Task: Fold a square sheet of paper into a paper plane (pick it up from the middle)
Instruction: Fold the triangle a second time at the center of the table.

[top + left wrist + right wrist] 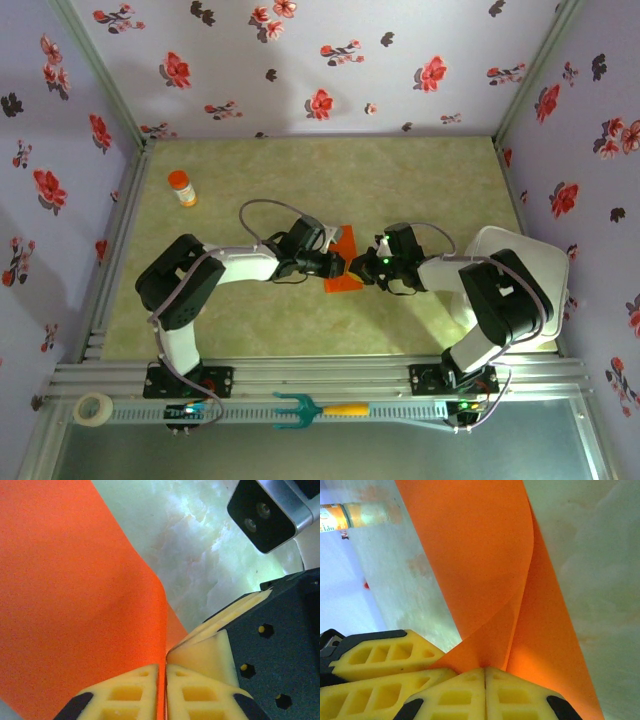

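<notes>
Orange-red square sheet of paper (pixel 345 262) sits mid-scene, curled between both grippers | left gripper (pixel 165 672) pinched on its edge | right gripper (pixel 484 674) clamped on it too | I judge it light, floppy, tear-prone (hold near the crease, gently)

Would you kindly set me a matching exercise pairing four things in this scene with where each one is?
1. square sheet of paper
2. bottle
3. fork tool
4. tape roll

A. front rail, middle
B. far left of the table
C. front rail, left end
D. pinched by the left claw and right claw

Pairs: 1-D; 2-B; 3-A; 4-C.
</notes>
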